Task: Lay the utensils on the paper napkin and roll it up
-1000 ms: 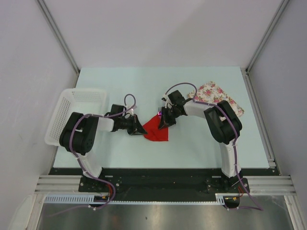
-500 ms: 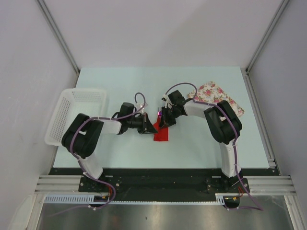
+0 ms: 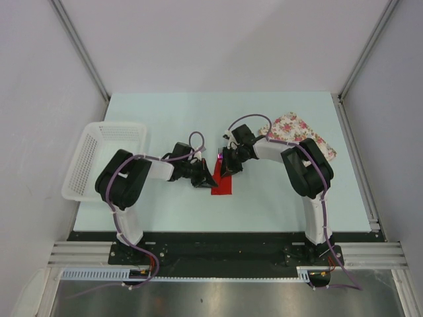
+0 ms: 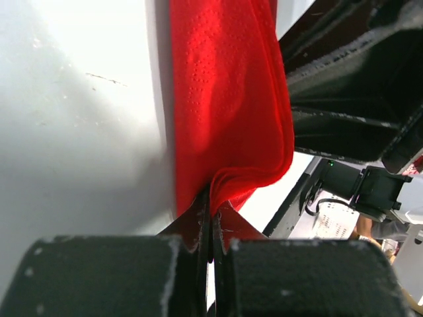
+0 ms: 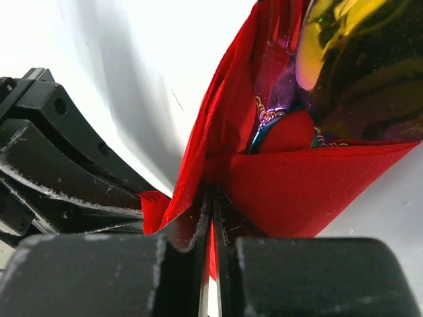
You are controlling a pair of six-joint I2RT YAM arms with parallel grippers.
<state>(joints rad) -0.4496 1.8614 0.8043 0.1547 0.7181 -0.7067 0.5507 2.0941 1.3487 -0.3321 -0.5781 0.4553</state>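
Here, pale table [image 3: 277, 198] (grey walls [image 3: 39, 79]) bears napkin [image 3: 223, 187]

No text, label, brand, number or sign can be read in any view. The paper napkin [image 4: 225, 99] bears only a fine embossed dot pattern, no lettering.

Lab robot test cell: pale table [image 3: 264, 198] boxed in by plain white panels [image 3: 218, 39] on aluminium extrusion rails [image 3: 79, 253], slotted cable duct [image 3: 92, 273] along the front
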